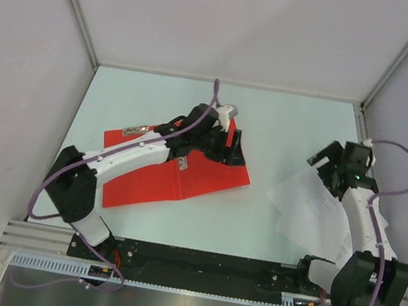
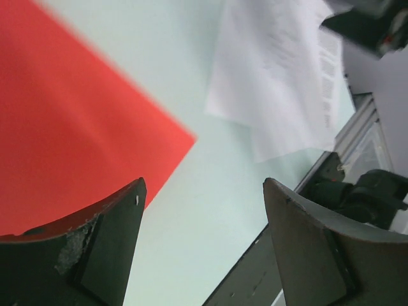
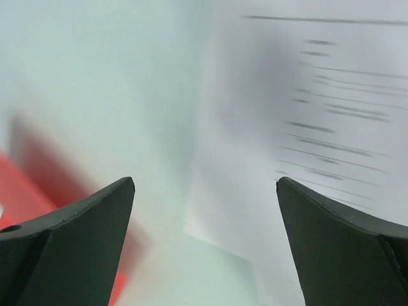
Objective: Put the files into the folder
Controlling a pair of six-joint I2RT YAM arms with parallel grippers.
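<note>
The red folder (image 1: 154, 182) lies flat on the left half of the table, and the left arm reaches across it. My left gripper (image 1: 229, 151) hovers over the folder's right edge, open and empty; in the left wrist view the left gripper (image 2: 204, 191) frames bare table, with the folder (image 2: 70, 121) to its left. The files (image 1: 311, 210), white printed sheets, lie loosely stacked on the right. My right gripper (image 1: 325, 161) hangs above their far left corner, open and empty. In the right wrist view the right gripper (image 3: 204, 185) spans a sheet corner of the files (image 3: 306, 127).
White enclosure walls (image 1: 19, 93) stand on the left, back and right. A black and aluminium rail (image 1: 186, 263) carries both arm bases along the near edge. A metal clip (image 1: 138, 130) sits at the folder's far left edge. The right arm's base (image 2: 363, 197) shows in the left wrist view.
</note>
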